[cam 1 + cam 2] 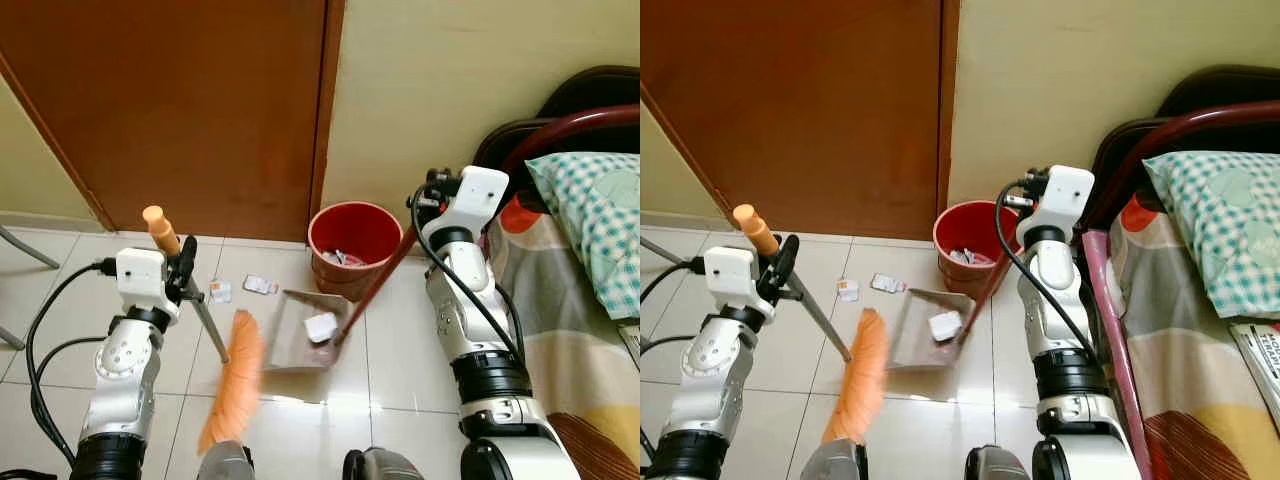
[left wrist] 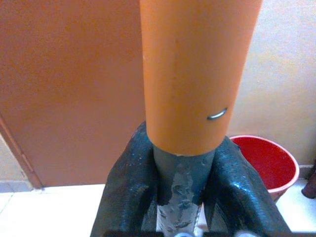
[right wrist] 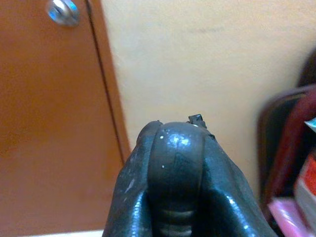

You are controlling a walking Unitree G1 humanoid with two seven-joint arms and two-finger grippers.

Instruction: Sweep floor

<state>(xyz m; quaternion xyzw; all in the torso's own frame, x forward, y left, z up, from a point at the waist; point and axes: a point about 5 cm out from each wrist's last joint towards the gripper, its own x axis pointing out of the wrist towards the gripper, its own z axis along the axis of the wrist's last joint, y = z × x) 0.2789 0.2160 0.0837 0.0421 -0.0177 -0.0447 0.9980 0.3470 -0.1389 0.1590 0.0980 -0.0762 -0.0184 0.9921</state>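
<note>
My left gripper (image 1: 184, 266) is shut on the broom's grey shaft just below its orange grip (image 2: 197, 74). The broom's orange bristles (image 1: 232, 385) rest on the tiled floor next to the grey dustpan (image 1: 296, 338). A white paper scrap (image 1: 321, 327) lies in the pan. My right gripper (image 1: 428, 203) is shut on the top of the dustpan's long dark red handle (image 1: 378, 283), which slants down to the pan. Two paper scraps (image 1: 260, 285) lie on the tiles just beyond the bristles. A red bucket (image 1: 355, 238) holding rubbish stands behind the pan.
A brown door (image 1: 180, 110) and a cream wall (image 1: 450, 80) close off the far side. A bed (image 1: 580, 300) with a checked pillow (image 1: 590, 215) runs along my right. Grey chair legs (image 1: 25, 250) stand at the far left.
</note>
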